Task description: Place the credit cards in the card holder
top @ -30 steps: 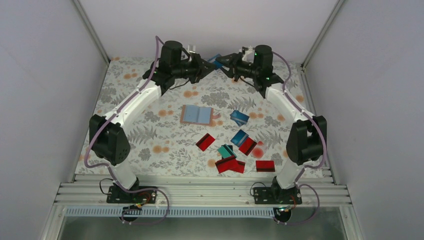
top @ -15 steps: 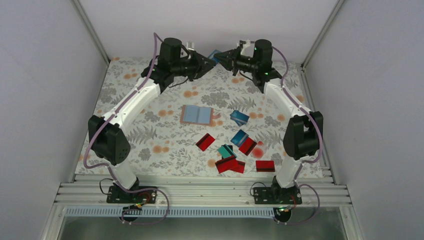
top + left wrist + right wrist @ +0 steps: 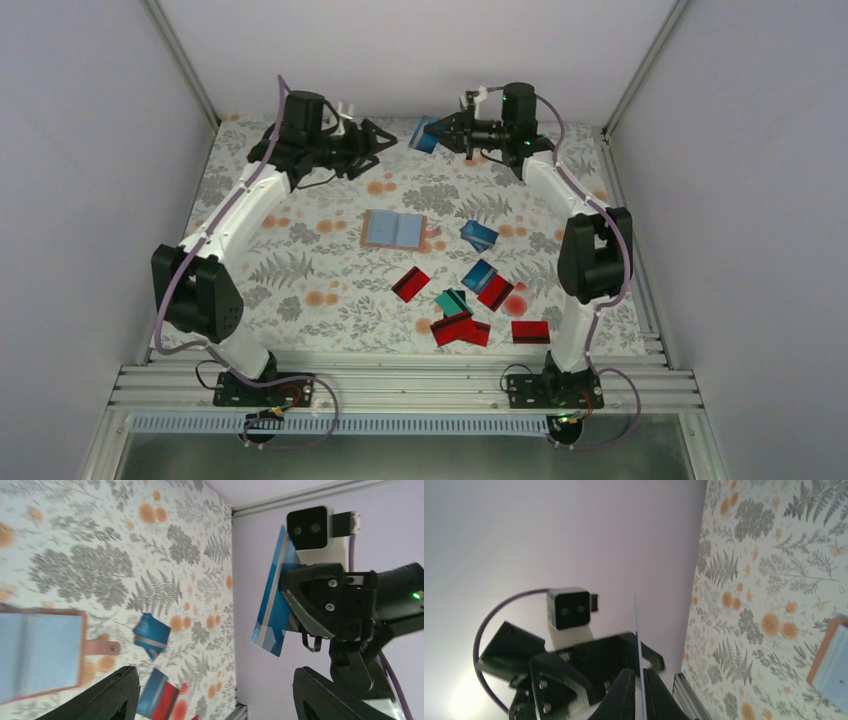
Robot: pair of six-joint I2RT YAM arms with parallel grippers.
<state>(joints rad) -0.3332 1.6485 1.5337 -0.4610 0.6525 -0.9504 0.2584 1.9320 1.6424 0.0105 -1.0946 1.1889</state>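
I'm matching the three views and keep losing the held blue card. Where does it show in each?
Top external: blue card at top centre, in the right gripper.
Left wrist: right of centre, its face showing.
Right wrist: edge-on, a thin line rising from between the fingers.
Shared landmark: the open card holder, mid-picture, lower left, lower right edge.

Lab test booth, plain white panel walls [image 3: 80,150], aluminium frame rails [image 3: 400,385], floral tablecloth [image 3: 300,250]
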